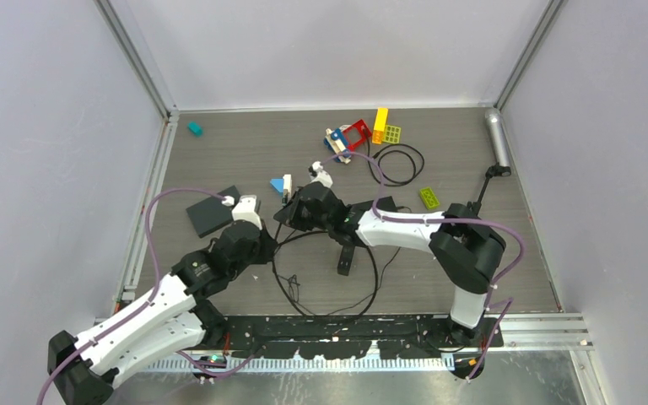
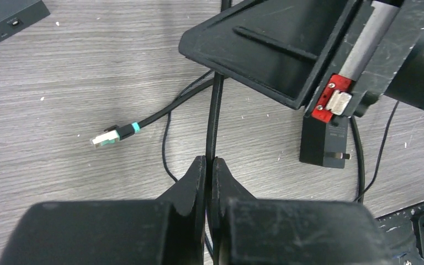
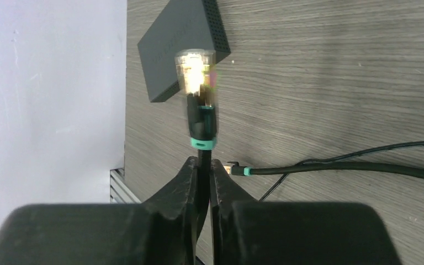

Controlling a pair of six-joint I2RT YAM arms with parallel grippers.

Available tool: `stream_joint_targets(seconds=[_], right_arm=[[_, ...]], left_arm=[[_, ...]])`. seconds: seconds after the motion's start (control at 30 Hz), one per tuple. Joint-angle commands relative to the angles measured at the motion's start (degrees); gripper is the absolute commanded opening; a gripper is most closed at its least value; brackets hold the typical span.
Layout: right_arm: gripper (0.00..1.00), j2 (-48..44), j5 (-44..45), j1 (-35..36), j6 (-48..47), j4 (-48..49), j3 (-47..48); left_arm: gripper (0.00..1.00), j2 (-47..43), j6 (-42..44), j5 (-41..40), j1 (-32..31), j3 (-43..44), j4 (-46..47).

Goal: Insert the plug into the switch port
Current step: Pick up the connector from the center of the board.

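The black switch [image 3: 181,47] lies flat at the left of the table, and it also shows in the top view [image 1: 211,213]. My right gripper [image 3: 203,161] is shut on the black cable just behind a clear plug [image 3: 196,69] with a teal collar. It holds the plug above the table, pointing toward the switch and short of it. A second plug [image 2: 109,136] on the same kind of cable lies loose on the table [image 3: 236,168]. My left gripper [image 2: 210,160] is shut on the black cable [image 2: 214,116], just beneath the right gripper.
A black power adapter [image 2: 323,144] lies near the cable loops [image 1: 363,291]. Toy bricks [image 1: 359,135], a teal block [image 1: 195,128], a green brick [image 1: 429,197], a coiled cable [image 1: 398,163] and a silver cylinder [image 1: 498,135] lie farther back. Walls close in on three sides.
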Motion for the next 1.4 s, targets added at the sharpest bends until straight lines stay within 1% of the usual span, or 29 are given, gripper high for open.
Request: stream_joint_targets(seconds=[0.0,0.03,0.1,0.13,0.17,0.23,0.3,0.33,0.4,0.47,0.53,0.6,0.7,0.73,0.87,0.93,0.97,1.03,1.07,1.17,1.23,1.3,1.37], right_arm=[[0.03,-1.7,2.6,-0.3,-5.2,-0.9,1.9],[0.01,-2.3,2.2,-0.6,-6.9,-0.8,1.5],[0.01,-4.1,1.1,-1.5,-10.8,-0.1,-0.2],[0.01,-5.4,-0.1,-2.4,-13.1,0.9,-1.6],[0.00,-6.7,-3.0,-3.9,-16.0,2.7,-3.1],[0.01,-9.3,-10.0,-6.1,-21.8,4.8,-6.3],[0.01,-12.2,-16.1,-8.1,-28.4,5.1,-9.1],[0.00,-13.6,-20.9,-8.6,-33.1,5.1,-10.1],[0.01,-16.5,-31.3,-8.6,-44.0,1.5,-11.0],[0.01,-19.2,-41.1,-7.9,-53.0,-2.8,-11.3],[0.00,-22.6,-44.1,-7.0,-61.2,-6.0,-11.8],[0.00,-25.6,-46.8,-6.6,-66.2,-7.3,-12.7],[0.00,-30.0,-52.3,-6.6,-70.9,-9.6,-12.6],[0.00,-31.3,-54.0,-6.6,-72.7,-12.0,-12.2],[0.00,-35.1,-59.4,-6.7,-77.6,-19.5,-9.3],[0.00,-35.8,-61.9,-6.7,-82.0,-25.3,-6.8],[0.00,-35.9,-62.8,-6.7,-83.7,-28.1,-5.4],[0.00,-35.1,-65.3,-6.7,-85.9,-34.1,-2.4],[0.01,-34.5,-66.0,-6.7,-86.8,-36.5,-0.6],[0.00,-31.8,-67.4,-6.7,-90.4,-43.9,4.2],[0.01,-30.9,-66.9,-6.7,-91.5,-46.1,5.4],[0.01,-30.5,-66.3,-6.6,-91.7,-47.0,5.6],[0.01,-30.7,-66.1,-6.7,-91.8,-47.6,5.4]], left_arm=[[0.01,-4.4,1.8,1.7,-0.2,1.0,4.0],[0.09,-5.3,2.0,2.4,-0.2,0.7,4.3],[0.34,-7.5,2.2,3.7,-0.3,0.9,3.9],[0.44,-8.8,2.2,4.2,-0.2,1.2,3.6],[0.50,-10.2,2.1,4.9,-0.2,1.6,3.1],[0.57,-13.5,2.3,6.5,-0.2,2.7,2.6],[0.58,-17.0,2.3,7.9,-0.2,3.7,2.3],[0.58,-18.6,2.3,8.1,-0.3,4.2,2.2],[0.59,-20.8,2.5,8.4,-0.2,5.4,1.8],[0.58,-22.3,2.6,9.0,-0.3,6.3,1.8],[0.55,-23.4,3.3,11.0,-0.2,6.8,3.1],[0.51,-24.6,5.2,15.1,-0.2,6.3,6.1],[0.50,-27.0,9.1,23.3,-0.2,3.8,12.7],[0.50,-27.8,10.4,25.3,-0.2,2.6,14.7],[0.54,-31.6,15.1,30.6,-0.2,-2.0,23.1],[0.60,-33.6,17.8,35.0,-0.2,-4.3,28.3],[0.60,-34.3,19.2,38.1,-0.2,-5.8,31.7],[0.60,-34.5,20.6,41.7,-0.2,-8.9,38.9],[0.61,-33.8,22.2,43.2,-0.3,-9.1,40.5],[0.62,-29.3,30.1,51.3,-0.2,-6.3,38.0],[0.62,-26.0,34.9,54.5,-0.2,-4.1,34.6],[0.62,-23.7,38.2,55.1,-0.2,-3.0,33.7],[0.63,-22.6,39.5,55.3,-0.2,-3.0,35.1]])
